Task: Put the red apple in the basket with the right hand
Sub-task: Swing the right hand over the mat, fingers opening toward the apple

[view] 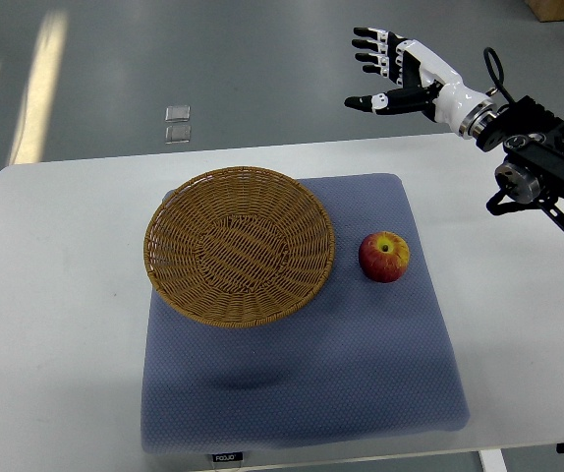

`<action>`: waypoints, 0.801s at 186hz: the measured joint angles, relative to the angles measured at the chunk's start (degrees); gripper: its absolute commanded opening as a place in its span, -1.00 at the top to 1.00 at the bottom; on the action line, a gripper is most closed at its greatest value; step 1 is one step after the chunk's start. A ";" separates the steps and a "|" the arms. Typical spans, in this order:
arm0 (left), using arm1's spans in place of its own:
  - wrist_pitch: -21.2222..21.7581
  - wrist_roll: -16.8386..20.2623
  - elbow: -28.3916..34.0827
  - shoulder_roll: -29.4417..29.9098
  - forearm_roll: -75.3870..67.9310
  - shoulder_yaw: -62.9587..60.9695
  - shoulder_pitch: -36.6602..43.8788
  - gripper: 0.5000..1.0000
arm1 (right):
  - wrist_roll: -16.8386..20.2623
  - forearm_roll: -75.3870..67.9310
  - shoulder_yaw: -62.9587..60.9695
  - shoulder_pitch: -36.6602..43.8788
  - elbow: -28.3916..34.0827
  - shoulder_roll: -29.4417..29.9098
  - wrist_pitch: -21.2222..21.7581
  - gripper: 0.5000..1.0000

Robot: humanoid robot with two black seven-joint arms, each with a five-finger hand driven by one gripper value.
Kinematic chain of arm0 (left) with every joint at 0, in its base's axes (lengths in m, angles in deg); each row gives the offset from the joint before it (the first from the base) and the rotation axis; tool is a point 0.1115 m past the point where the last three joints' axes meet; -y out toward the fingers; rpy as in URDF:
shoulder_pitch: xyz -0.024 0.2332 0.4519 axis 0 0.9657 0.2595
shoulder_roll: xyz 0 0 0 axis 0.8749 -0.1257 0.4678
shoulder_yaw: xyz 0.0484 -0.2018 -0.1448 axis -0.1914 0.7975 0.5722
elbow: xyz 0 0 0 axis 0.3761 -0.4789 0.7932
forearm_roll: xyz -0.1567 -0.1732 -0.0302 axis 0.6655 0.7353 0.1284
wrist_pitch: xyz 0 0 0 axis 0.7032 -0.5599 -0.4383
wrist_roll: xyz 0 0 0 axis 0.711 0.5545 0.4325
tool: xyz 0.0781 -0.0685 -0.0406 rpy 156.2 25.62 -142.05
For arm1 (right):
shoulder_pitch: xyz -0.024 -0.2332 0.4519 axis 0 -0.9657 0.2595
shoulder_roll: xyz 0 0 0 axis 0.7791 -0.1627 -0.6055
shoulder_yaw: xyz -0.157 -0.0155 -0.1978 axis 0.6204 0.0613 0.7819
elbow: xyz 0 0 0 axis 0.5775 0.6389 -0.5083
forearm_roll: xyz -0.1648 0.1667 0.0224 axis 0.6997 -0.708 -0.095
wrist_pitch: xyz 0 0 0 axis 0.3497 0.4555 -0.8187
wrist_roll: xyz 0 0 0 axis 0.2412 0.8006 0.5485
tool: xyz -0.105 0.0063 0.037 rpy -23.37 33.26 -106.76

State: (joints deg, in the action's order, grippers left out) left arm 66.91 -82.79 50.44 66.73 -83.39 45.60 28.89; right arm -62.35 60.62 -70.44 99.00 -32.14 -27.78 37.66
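A red apple (384, 257) with a yellow patch near its stem sits on the blue mat, just right of the basket. The round wicker basket (240, 245) rests on the mat's left part and holds nothing. My right hand (385, 71) hovers high at the upper right, beyond the table's far edge and well above and behind the apple. Its fingers are spread and hold nothing. Its arm (537, 157) comes in from the right edge.
A blue-grey padded mat (302, 383) covers the middle of the white table (56, 324). Grey floor lies beyond the table's far edge, with two small clear squares (177, 123) on it.
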 measured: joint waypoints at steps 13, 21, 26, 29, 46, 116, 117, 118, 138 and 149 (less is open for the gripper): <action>0.00 0.00 0.00 0.00 0.00 0.00 0.00 -1.00 | 0.00 4.55 1.65 1.55 1.73 -1.41 1.66 -0.69; 0.00 0.00 0.00 0.00 0.00 0.00 0.00 -1.00 | 0.00 8.66 2.89 2.80 3.45 -2.43 3.23 -0.69; 0.00 0.00 0.00 0.00 0.00 0.00 -0.02 -1.00 | 0.00 11.00 3.45 3.44 4.34 -2.91 4.08 -0.69; 0.00 0.00 0.00 0.00 0.00 0.00 -0.02 -1.00 | 0.00 12.36 3.72 3.79 4.81 -3.14 4.57 -0.69; 0.00 0.00 0.00 0.00 0.00 0.00 0.00 -1.00 | 0.00 20.32 5.08 5.30 6.76 -3.89 7.37 -0.69; 0.00 0.00 0.00 0.00 0.00 0.01 0.00 -1.00 | -1.35 45.80 10.01 9.03 8.32 -7.12 15.31 -0.69; 0.00 0.00 0.00 0.00 0.00 0.01 0.00 -1.00 | -1.40 45.96 10.12 9.06 8.33 -7.20 15.32 -0.69; 0.00 0.00 0.00 0.00 0.00 0.01 0.00 -1.00 | -1.44 46.11 10.23 9.09 8.34 -7.28 15.33 -0.69; 0.00 0.00 0.00 0.00 0.00 0.01 0.00 -1.00 | -2.17 48.54 12.51 9.61 8.39 -8.48 15.23 -0.69; 0.00 0.00 0.00 0.00 0.00 0.01 0.00 -1.00 | -2.47 49.21 13.82 9.83 8.40 -8.78 15.03 -0.69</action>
State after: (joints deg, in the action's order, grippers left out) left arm 66.91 -82.79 50.44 66.73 -83.39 45.61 28.88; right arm -64.83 109.83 -56.62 108.83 -23.74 -36.56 52.70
